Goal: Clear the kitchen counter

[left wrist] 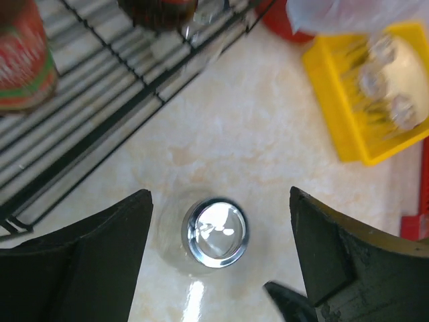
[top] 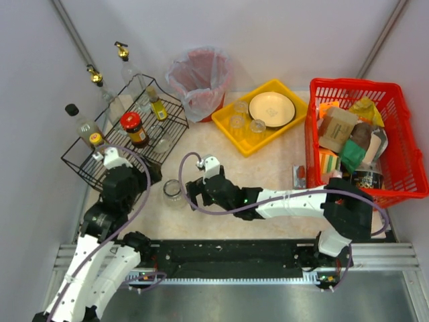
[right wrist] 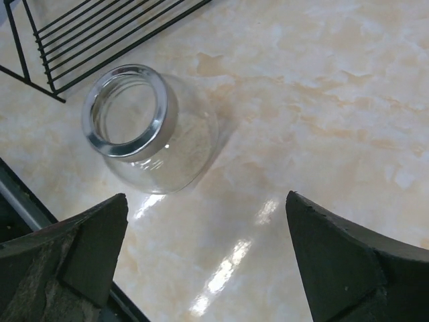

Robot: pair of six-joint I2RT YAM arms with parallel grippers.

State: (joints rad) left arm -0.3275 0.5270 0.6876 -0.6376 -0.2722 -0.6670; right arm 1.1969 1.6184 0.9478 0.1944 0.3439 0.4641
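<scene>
A clear glass jar (top: 173, 190) with no lid stands upright on the pale marble kitchen counter (top: 268, 168), near its front left. My left gripper (top: 155, 176) is open and hangs just left of the jar. In the left wrist view the jar's rim (left wrist: 216, 231) lies between the two fingers, just below my left gripper's midpoint (left wrist: 221, 194). My right gripper (top: 192, 194) is open and empty, just right of the jar. In the right wrist view the jar (right wrist: 144, 127) sits up and left of my right gripper's gap (right wrist: 206, 198), apart from both fingers.
A black wire rack (top: 124, 144) with bottles and a red-lidded sauce jar (top: 134, 127) stands at the back left. Behind are a pink-lined bin (top: 200, 77), a yellow tray (top: 226, 119) with glasses and a plate, and a red basket (top: 402, 127) of groceries. A small packet (top: 299, 176) lies by the basket.
</scene>
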